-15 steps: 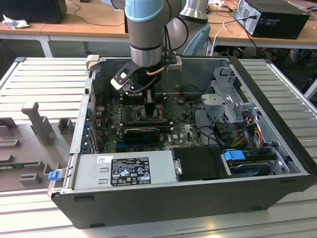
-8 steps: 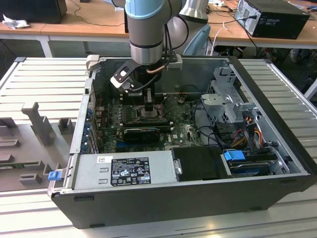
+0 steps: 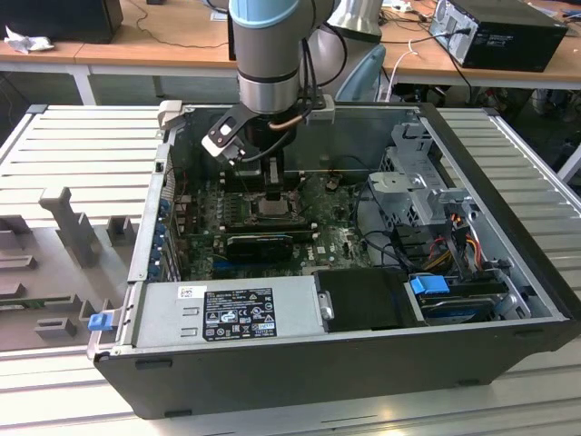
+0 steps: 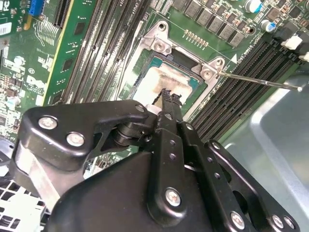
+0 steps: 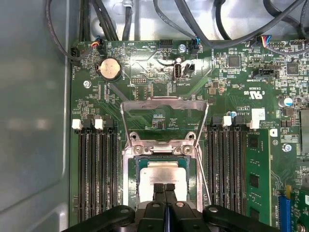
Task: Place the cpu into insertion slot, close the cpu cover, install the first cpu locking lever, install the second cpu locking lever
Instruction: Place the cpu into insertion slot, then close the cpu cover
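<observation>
Pincer (image 5: 164, 186) with fingers pressed together, tips right over the cpu (image 5: 161, 172) in the insertion slot (image 5: 141, 165), contact unclear.

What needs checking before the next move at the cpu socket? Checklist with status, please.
1. cpu lying in the insertion slot: ok. Fully seated: cannot tell.
2. cpu cover closed: not ok, it stands open.
3. locking lever latched: not ok, it sticks out free.
4. gripper jaws empty: ok, shut, tips over the cpu. Contact: cannot tell.
5. Cover's swing path free: probably not ok, the gripper is over the slot.
</observation>
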`<control>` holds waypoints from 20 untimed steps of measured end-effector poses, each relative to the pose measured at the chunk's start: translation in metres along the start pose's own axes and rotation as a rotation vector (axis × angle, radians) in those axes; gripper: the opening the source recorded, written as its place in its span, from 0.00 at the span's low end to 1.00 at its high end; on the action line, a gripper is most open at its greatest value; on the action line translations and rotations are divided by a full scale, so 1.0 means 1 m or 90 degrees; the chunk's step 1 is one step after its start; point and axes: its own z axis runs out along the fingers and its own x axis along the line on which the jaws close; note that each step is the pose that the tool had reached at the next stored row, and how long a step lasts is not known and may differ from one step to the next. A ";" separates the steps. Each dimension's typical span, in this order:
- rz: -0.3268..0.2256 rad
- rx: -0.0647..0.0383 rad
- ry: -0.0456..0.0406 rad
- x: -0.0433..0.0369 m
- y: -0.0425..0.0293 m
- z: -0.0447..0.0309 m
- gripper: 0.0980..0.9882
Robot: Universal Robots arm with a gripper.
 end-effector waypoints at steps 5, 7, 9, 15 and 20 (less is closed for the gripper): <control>0.000 0.000 0.0000 0.0001 0.0003 -0.0041 0.01; 0.000 0.000 0.0001 0.0001 0.0005 -0.0067 0.01; 0.000 0.000 0.0000 0.0001 0.0007 -0.0094 0.01; 0.000 0.002 0.0019 -0.0018 0.0060 -0.0102 0.01; 0.000 0.008 0.0019 -0.0023 0.0193 -0.0093 0.01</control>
